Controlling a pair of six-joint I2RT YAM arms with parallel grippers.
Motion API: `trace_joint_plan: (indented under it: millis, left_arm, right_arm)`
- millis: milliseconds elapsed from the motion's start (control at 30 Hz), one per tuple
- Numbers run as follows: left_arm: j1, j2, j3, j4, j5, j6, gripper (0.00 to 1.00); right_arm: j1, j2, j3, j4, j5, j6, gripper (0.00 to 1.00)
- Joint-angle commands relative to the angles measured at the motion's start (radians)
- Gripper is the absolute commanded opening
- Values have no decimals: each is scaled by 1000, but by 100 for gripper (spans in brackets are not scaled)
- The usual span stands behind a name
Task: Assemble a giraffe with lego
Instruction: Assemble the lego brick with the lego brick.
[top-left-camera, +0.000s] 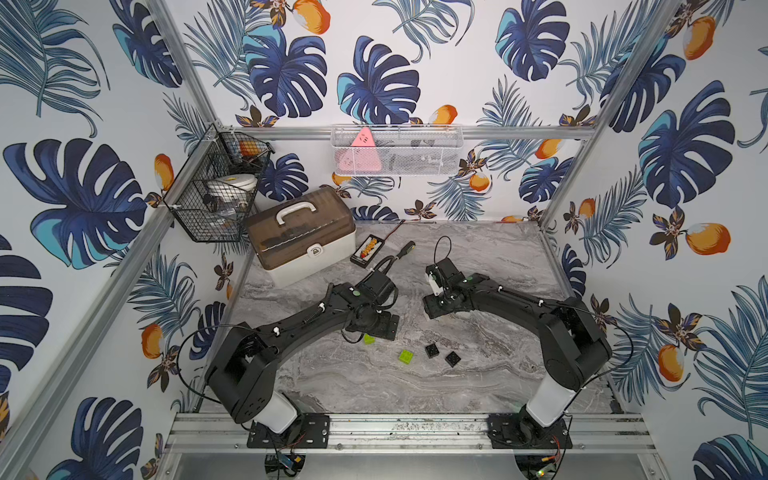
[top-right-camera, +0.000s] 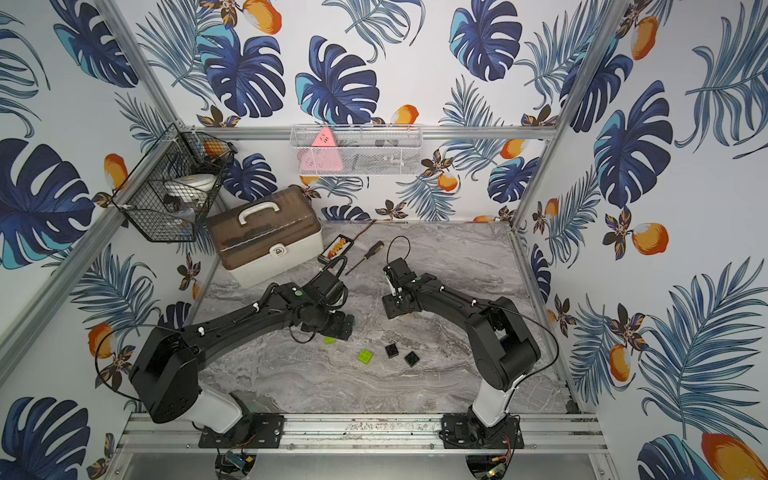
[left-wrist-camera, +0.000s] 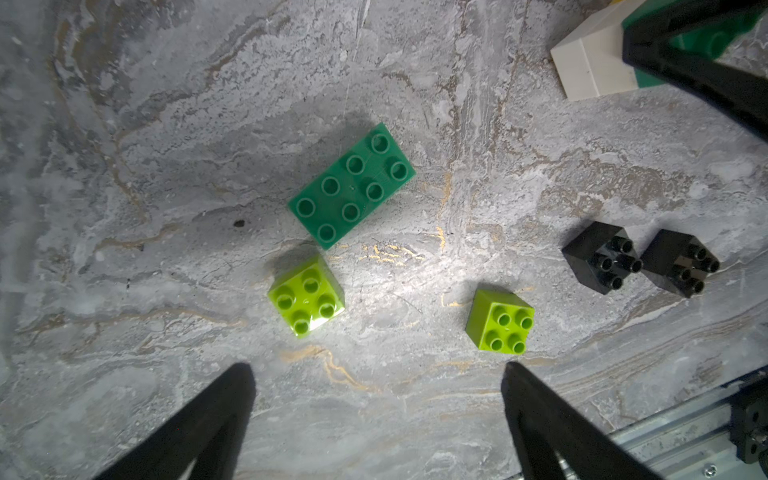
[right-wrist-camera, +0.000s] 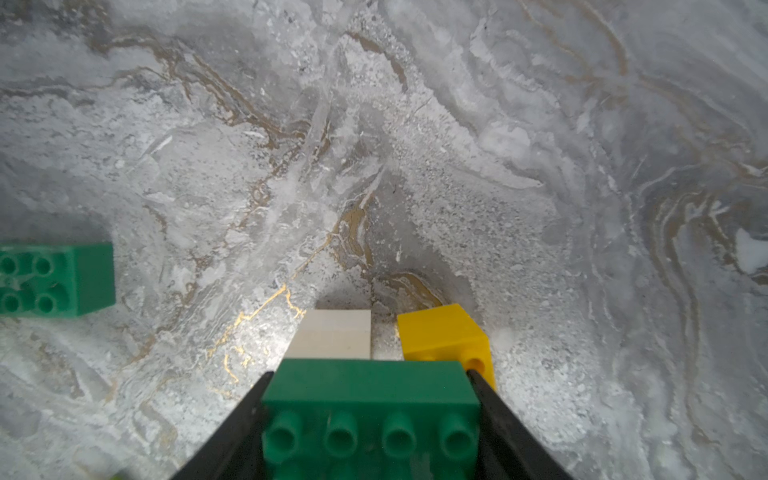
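Two tools hang over the worktop (left-wrist-camera: 124, 124): the left tool (left-wrist-camera: 376, 368) is spread wide and holds nothing, while the right tool (right-wrist-camera: 370, 376) squeezes the dark-green block of the half-built giraffe (right-wrist-camera: 334, 334), whose white and yellow blocks stick out past its tips. Just ahead of the left tool's tips sit a lime brick (left-wrist-camera: 306, 296) and a second lime brick (left-wrist-camera: 500, 322). A loose dark-green brick (left-wrist-camera: 352, 185) lies a bit further out, and two black bricks (left-wrist-camera: 598, 257) sit side by side off toward the right tool.
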Motion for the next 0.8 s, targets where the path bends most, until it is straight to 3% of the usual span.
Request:
trace_joint_plan:
  millis: [0, 433, 767]
  left_arm:
    - [-1, -1, 9, 3, 1, 5, 98]
    - [-3, -14, 1, 5, 3, -4, 98]
    - [-5, -14, 4, 8, 4, -10, 98]
  right_arm:
    - [2, 26, -10, -228, -144, 35, 48]
    - [2, 13, 23, -238, -114, 27, 65]
    - [2, 29, 63, -257, -80, 11, 67]
